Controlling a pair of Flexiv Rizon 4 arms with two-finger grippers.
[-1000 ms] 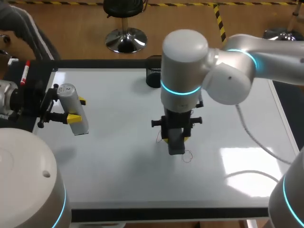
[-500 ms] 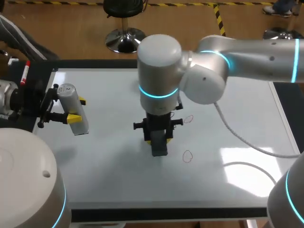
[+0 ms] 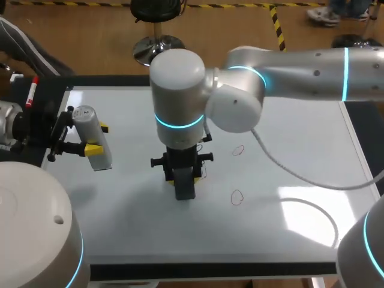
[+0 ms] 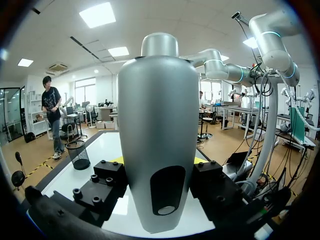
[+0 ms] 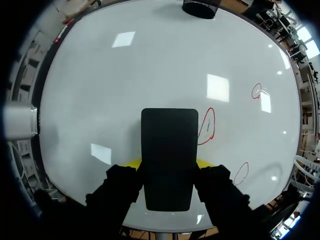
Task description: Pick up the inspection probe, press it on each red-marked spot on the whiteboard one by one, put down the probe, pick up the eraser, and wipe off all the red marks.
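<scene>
Over the last second the right arm has swept from the middle of the whiteboard point(image 3: 288, 138) point(image 5: 125, 75) towards its left half, carrying the eraser point(image 3: 185, 188) point(image 5: 169, 155) with it. A red mark that the arm covered now shows on the board's right of middle.

The eraser, a black block, sits upright between the fingers of the right end effector point(image 3: 183, 177) point(image 5: 169, 167). The fingers are closed on its two long sides, and its free end points down at the whiteboard. I cannot tell whether it touches the surface.

The largest red mark point(image 5: 206, 127), a tall oval, lies on the whiteboard just beside the eraser, on the side towards the board's right edge. A smaller red loop point(image 3: 238, 150) point(image 5: 256, 90) lies farther towards the board's far right. Another red loop point(image 3: 237, 197) point(image 5: 241, 171) lies towards its near right. Both are apart from the eraser.

The inspection probe point(image 3: 93, 139) point(image 4: 157, 135), a silver-grey cylinder with a narrower cap, hangs over the whiteboard's left edge. The left end effector point(image 3: 95, 138) point(image 4: 157, 165) is clamped on it from two sides.

A black mesh cup point(image 5: 201, 7) stands at the whiteboard's far edge. A red-capped marker point(image 3: 31, 91) lies on the dark worktop point(image 3: 51, 90) just off the board's far left corner
</scene>
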